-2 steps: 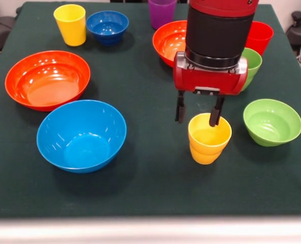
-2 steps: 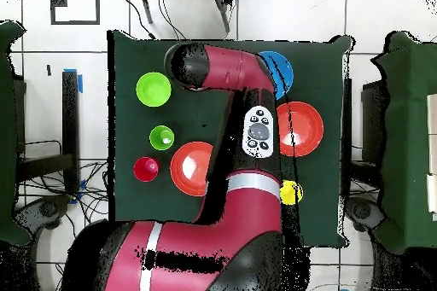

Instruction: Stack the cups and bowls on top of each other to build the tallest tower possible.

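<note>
My gripper (image 1: 197,116) hangs open over the yellow-orange cup (image 1: 209,140), which stands upright in another cup on the green cloth. One finger is outside the cup's left wall and the other is at its far rim. The large light blue bowl (image 1: 82,134) sits at the front left, with an orange-red bowl (image 1: 47,79) behind it. A second orange-red bowl (image 1: 167,43) is partly hidden by the arm. The red cup (image 1: 260,35), lime green cup (image 1: 252,63) and small lime green bowl (image 1: 272,122) stand at the right. All the others stand singly.
At the far left are a yellow cup (image 1: 70,24) and a small dark blue bowl (image 1: 108,26); a purple cup (image 1: 162,11) is at the far edge. The table's front edge (image 1: 150,216) is close below. In the overhead view the arm (image 2: 239,134) covers the middle of the table.
</note>
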You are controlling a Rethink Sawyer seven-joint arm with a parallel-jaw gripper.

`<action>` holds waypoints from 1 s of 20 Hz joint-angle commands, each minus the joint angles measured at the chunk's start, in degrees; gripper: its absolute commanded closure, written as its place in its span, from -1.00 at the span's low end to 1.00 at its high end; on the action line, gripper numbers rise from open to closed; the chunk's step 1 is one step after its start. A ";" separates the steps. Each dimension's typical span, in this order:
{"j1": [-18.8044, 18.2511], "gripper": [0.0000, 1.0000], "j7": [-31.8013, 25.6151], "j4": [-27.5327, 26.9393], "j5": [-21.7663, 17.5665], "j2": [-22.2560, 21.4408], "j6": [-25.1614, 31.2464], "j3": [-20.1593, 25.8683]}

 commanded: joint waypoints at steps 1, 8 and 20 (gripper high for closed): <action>-0.40 -1.00 4.17 5.15 -1.20 1.59 1.63 3.60; 0.13 -1.00 4.76 8.40 -1.61 1.94 -1.51 4.01; 0.91 -1.00 6.43 7.77 -1.99 5.44 -7.49 4.06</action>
